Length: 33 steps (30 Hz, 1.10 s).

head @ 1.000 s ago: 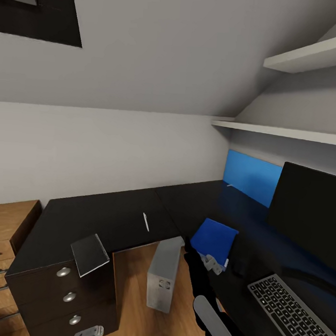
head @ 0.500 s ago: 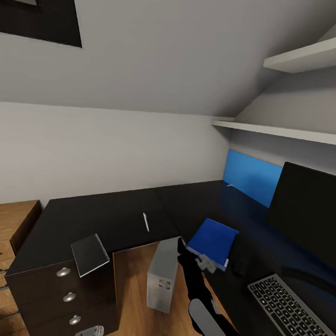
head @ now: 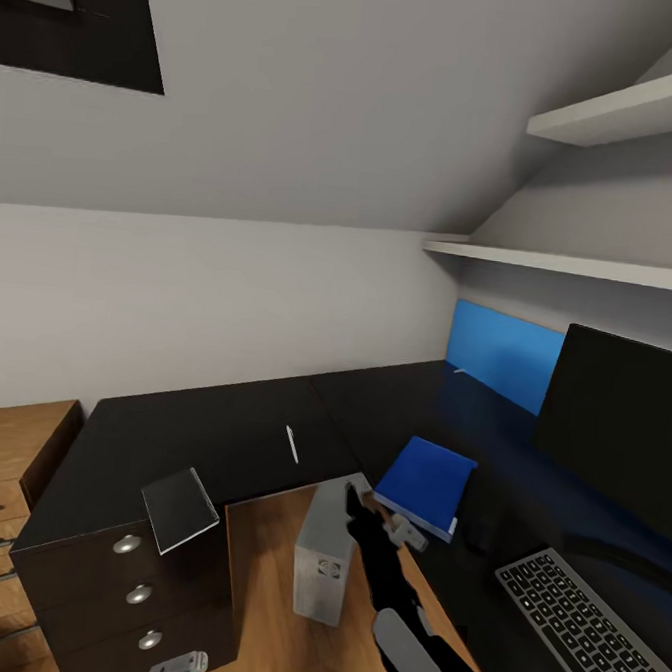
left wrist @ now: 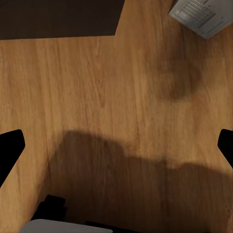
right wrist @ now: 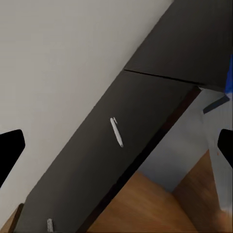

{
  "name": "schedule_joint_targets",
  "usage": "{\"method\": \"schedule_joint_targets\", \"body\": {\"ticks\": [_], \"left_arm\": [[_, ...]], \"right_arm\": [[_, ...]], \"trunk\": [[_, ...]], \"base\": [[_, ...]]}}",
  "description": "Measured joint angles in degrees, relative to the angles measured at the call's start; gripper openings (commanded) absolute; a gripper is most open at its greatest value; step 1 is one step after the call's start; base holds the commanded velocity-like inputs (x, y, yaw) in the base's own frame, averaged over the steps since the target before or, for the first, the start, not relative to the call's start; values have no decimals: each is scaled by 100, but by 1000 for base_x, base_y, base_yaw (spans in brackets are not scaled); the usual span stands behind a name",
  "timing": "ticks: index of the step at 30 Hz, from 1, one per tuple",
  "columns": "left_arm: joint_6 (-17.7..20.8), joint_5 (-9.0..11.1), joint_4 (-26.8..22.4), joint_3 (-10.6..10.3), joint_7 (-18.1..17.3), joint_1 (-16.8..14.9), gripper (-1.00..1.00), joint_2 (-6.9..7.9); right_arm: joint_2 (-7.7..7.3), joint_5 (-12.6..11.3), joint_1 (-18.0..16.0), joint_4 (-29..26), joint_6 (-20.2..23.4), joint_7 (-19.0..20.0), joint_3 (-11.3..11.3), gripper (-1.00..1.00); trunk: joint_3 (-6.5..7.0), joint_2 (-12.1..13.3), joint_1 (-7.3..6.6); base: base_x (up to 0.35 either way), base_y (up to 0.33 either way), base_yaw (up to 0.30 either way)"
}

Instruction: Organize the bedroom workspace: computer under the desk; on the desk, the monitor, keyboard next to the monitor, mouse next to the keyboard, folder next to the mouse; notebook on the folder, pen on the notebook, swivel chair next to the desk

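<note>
The monitor (head: 620, 431) and keyboard (head: 591, 635) are cut off by the head view's right edge.

Head cam: high, looking down over desk (head: 219, 428) corner, pen (head: 291, 443) just below centre. R wrist cam: nearer, faces desk (right wrist: 145, 126) and wall, shares pen (right wrist: 117, 132). L wrist cam: close above wooden floor (left wrist: 97, 97), facing straight down.

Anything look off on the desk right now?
Yes: the thin dark grey notebook sits tilted at the glossy black desk corner above the drawers, overhanging the edge. The flat blue folder lies flat.
</note>
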Motion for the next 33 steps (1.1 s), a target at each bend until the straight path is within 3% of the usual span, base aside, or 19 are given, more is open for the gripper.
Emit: {"method": "schedule_joint_targets", "body": {"ticks": [9,18,21,27,29,33], "left_arm": [[0,1,53,-89,8,0,100,-14],[0,0,69,-228,22,0,100,-14],[0,0,70,-236,23,0,100,-13],[0,0,71,-243,24,0,100,-10],[0,0,71,-245,24,0,100,-9],[0,0,71,-245,24,0,100,-10]], "right_arm": [[-237,-7,-232,667,249,26,-155,100],[-516,-33,-311,-21,786,-115,-195,100],[-565,-50,-311,-359,919,-417,-188,100],[-578,-70,-311,-1050,1091,-1390,-121,100],[-553,-72,-311,-1268,1147,-1808,-76,100],[-432,-66,-311,-1473,1272,-2145,-32,100]], "trunk": [[0,0,0],[0,0,0],[0,0,0],[0,0,0],[0,0,0],[0,0,0]], "base": [[0,0,0],[0,0,0],[0,0,0],[0,0,0],[0,0,0],[0,0,0]]}}
